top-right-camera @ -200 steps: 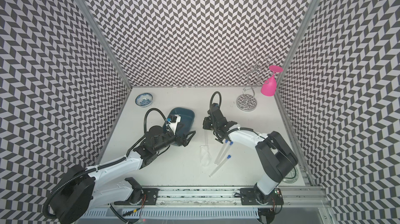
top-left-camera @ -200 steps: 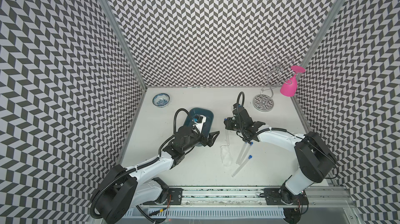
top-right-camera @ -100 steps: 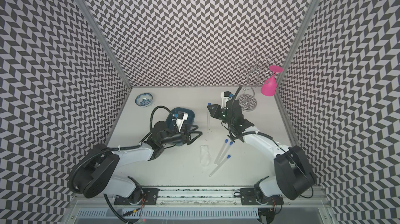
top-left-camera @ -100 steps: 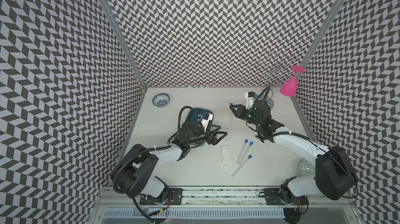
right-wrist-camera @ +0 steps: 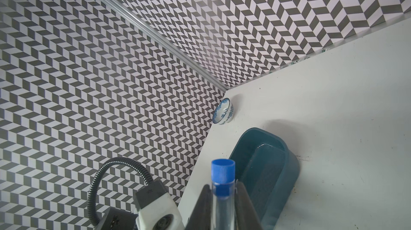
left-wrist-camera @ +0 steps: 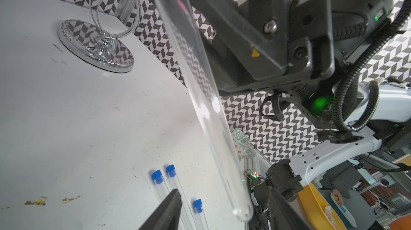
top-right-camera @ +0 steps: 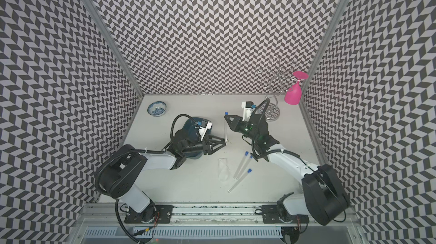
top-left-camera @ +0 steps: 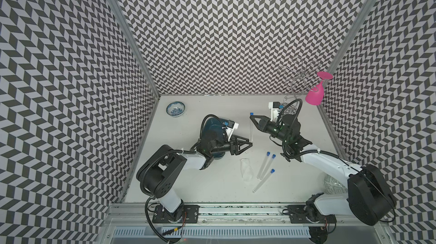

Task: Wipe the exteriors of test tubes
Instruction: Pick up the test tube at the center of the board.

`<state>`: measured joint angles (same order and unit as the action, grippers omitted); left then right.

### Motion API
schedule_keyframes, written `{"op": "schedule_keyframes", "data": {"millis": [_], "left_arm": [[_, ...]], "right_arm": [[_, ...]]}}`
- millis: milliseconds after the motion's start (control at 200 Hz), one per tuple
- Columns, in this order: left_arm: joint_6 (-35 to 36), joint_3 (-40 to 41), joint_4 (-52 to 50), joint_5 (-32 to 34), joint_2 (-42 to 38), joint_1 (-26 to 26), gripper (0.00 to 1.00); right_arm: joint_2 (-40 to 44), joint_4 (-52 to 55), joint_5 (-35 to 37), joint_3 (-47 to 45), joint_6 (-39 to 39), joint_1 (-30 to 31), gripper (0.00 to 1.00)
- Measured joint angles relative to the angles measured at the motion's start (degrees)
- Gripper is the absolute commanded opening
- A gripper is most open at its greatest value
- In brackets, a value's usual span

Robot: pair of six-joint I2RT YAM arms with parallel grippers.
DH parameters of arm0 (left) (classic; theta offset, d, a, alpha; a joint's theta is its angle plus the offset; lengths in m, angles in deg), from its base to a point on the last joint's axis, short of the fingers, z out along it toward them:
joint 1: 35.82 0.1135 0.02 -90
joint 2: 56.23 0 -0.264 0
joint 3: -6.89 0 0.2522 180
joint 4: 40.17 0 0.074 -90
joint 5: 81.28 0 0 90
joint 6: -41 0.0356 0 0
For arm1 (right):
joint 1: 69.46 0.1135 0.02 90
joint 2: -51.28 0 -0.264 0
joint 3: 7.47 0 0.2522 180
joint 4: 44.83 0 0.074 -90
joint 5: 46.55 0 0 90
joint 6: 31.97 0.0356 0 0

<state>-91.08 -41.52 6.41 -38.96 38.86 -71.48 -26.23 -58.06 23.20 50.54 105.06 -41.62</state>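
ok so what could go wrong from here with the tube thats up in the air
1. The wipe lies on the table, in neither gripper. The left gripper, open around the rounded end of the held test tube, would likely touch it bare and clean nothing.
2. The right gripper pinches that tube only just under its blue cap, so a sideways nudge lower down may swing or slip it.

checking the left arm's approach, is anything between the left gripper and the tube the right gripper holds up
Nothing visible does. The held test tube hangs from the right gripper, its rounded end between the fingers of the left gripper, with bare gaps on both sides. The wipe lies apart on the table.
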Motion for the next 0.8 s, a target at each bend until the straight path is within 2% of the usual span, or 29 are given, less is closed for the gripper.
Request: {"op": "schedule_keyframes", "data": {"millis": [140,310,431,801], "left_arm": [[-1.5,-0.3,1.8,-0.5,0.9,-0.2,0.45],[-2.7,-1.3,3.5,-1.1,1.5,-0.7,0.37],[-3.2,-2.1,4.3,-1.5,2.1,-1.1,0.27],[-5.7,-2.3,5.3,-1.8,4.0,-1.3,0.05]], "right_arm": [[1.0,-2.0,-0.2,-1.0,0.2,0.0,0.19],[1.8,-4.8,0.1,-2.9,0.7,0.0,0.19],[2.1,-6.6,0.4,-4.4,1.1,0.0,0.19],[3.3,-10.3,1.2,-6.4,1.5,0.1,0.19]]}}
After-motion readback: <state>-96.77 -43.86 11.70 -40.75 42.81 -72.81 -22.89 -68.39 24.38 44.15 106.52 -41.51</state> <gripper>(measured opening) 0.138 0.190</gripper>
